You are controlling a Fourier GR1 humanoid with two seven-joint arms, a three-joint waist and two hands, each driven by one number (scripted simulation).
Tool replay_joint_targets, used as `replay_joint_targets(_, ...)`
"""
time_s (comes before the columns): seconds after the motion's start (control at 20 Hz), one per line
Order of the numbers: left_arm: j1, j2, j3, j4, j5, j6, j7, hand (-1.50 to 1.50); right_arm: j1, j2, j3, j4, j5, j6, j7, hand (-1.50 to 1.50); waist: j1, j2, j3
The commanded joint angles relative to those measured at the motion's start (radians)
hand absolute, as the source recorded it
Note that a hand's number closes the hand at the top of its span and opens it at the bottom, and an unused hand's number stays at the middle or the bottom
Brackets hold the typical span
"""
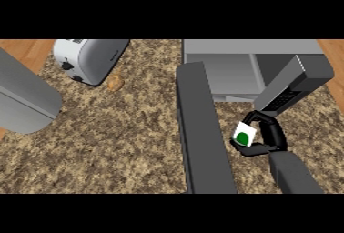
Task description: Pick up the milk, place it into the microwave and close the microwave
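Observation:
The milk [245, 134] is a small white carton with a green round mark, held above the counter just in front of the microwave. My right hand [267, 136] is curled round it, fingers and thumb wrapping its sides. The microwave [228, 73] stands at the back right, its grey inside open toward me. Its dark door [204, 132] is swung wide open and runs toward the lower edge, just left of the milk. My left hand shows nowhere in the head view.
A silver toaster [87, 57] lies at the back left with a small brown item [115, 82] beside it. A grey rounded object [23, 95] fills the left edge. The speckled counter [114, 145] spreads between them.

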Motion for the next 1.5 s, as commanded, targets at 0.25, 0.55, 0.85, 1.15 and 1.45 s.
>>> replay_joint_targets(0.25,0.032,-0.015,0.055,0.028,0.026,-0.056,-0.03,-1.5,0.024,0.071,0.049,-0.349,-0.003,-0.09,0.258,1.5,-0.002,-0.001,0.0)
replay_joint_targets(0.55,-0.051,0.083,0.066,0.039,0.075,0.004,0.063,-1.5,-0.107,0.146,0.071,-0.313,0.067,-0.232,0.337,1.5,0.004,0.003,0.0)
replay_joint_targets(0.85,-0.061,0.048,0.047,0.065,0.032,-0.025,0.027,-1.5,-0.32,0.058,0.037,-0.079,0.155,-0.298,0.378,1.5,0.019,0.009,0.001)
replay_joint_targets(1.15,-0.078,0.023,0.04,0.127,-0.015,-0.057,-0.027,-1.5,-0.492,0.061,-0.005,0.159,0.208,-0.432,0.366,1.5,0.051,0.022,0.001)
replay_joint_targets(1.45,-0.142,0.063,0.014,0.158,-0.019,-0.041,0.002,-1.5,-0.576,0.039,-0.047,0.285,0.216,-0.523,0.35,1.5,0.068,0.034,0.002)
